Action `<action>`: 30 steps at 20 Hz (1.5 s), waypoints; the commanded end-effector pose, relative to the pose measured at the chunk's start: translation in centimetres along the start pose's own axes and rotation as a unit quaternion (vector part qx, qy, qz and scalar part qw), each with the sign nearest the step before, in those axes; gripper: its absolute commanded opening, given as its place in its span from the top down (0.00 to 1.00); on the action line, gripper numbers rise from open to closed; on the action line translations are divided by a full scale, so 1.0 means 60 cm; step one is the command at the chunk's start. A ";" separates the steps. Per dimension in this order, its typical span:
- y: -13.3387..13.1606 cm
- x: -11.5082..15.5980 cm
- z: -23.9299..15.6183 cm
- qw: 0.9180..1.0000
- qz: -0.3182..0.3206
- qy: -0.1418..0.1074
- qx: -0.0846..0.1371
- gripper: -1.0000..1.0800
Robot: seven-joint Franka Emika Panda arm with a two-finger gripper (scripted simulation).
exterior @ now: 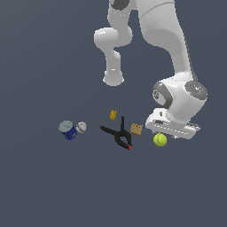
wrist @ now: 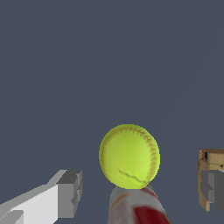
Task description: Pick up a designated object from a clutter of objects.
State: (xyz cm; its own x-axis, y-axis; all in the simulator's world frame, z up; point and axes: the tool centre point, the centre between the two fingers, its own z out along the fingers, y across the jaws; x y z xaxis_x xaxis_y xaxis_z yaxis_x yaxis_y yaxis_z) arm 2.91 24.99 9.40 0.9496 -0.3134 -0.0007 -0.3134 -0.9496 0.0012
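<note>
The yellow-green tennis ball point(exterior: 160, 139) lies on the dark grey floor at the exterior view's right end of the clutter. In the wrist view the ball point(wrist: 129, 156) sits between my fingers, touching or just beside the red-and-white can point(wrist: 135, 209). My gripper point(exterior: 166, 133) is low over the ball and open; it also shows in the wrist view point(wrist: 141, 189), with one finger point(wrist: 70, 192) on each side, neither touching the ball. The red can is hidden behind the hand in the exterior view.
A tan cube point(exterior: 136, 129) sits close to the ball, next to one finger in the wrist view point(wrist: 212, 162). A black spring clamp point(exterior: 119, 135), a tiny yellow piece point(exterior: 113, 115), a whitish round item point(exterior: 81, 127) and a blue can point(exterior: 67, 130) lie toward the exterior view's left.
</note>
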 end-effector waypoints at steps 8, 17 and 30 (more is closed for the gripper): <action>-0.001 -0.002 0.024 1.000 0.001 0.000 0.000 0.04; -0.002 -0.002 0.085 1.000 0.002 0.000 0.001 0.04; -0.003 -0.001 0.085 1.000 0.002 0.001 0.001 1.00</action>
State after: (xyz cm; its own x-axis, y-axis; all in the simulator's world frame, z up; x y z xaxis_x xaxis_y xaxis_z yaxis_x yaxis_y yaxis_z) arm 2.88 25.21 4.32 0.9485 -0.3168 0.0002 -0.3168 -0.9485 -0.0003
